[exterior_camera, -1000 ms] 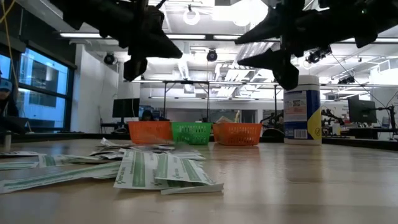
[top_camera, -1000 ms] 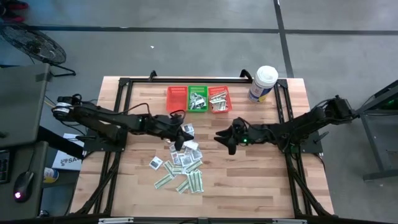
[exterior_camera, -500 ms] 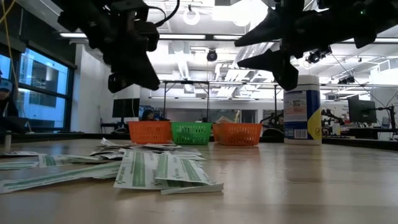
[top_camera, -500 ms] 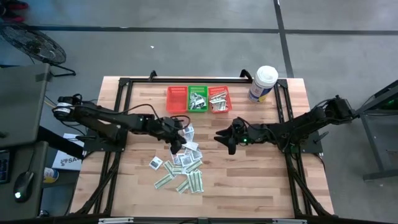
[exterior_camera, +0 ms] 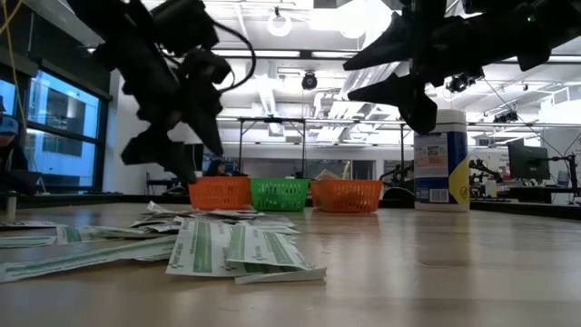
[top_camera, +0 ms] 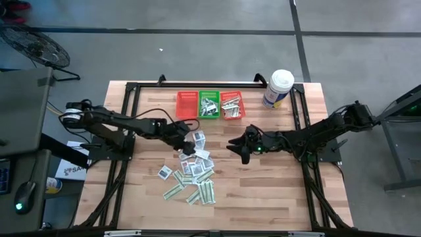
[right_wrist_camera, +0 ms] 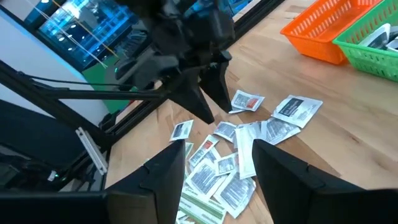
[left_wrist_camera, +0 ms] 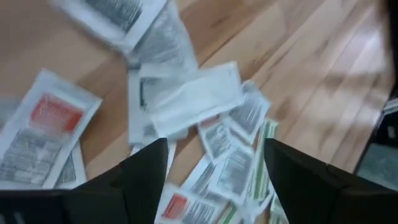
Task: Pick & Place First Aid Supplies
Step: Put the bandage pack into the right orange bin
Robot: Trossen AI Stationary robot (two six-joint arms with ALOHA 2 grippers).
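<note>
The first aid supplies (top_camera: 194, 172) lie as a loose pile of small flat packets on the wooden table, white squarish ones (left_wrist_camera: 193, 99) and green-and-white strips (exterior_camera: 227, 250). My left gripper (top_camera: 186, 147) hangs open just above the pile's far end, pointing steeply down, with nothing between its fingers (left_wrist_camera: 214, 171). In the low view its tips (exterior_camera: 177, 150) stand clear of the packets. My right gripper (top_camera: 231, 146) hovers open to the right of the pile, well above the table (exterior_camera: 349, 80), holding nothing.
Three small mesh baskets stand in a row at the far side: red (top_camera: 187, 104), green (top_camera: 209, 104) and red (top_camera: 231, 104), the last two with packets inside. A white tub with a blue label (top_camera: 278, 88) stands at the far right. Bare wood lies right of the pile.
My left gripper has come down toward the pile, tipping its fingers more steeply downward and rolling at the wrist. Its fingers, shut a second ago, have opened wide. The packets on the table lie as before.
</note>
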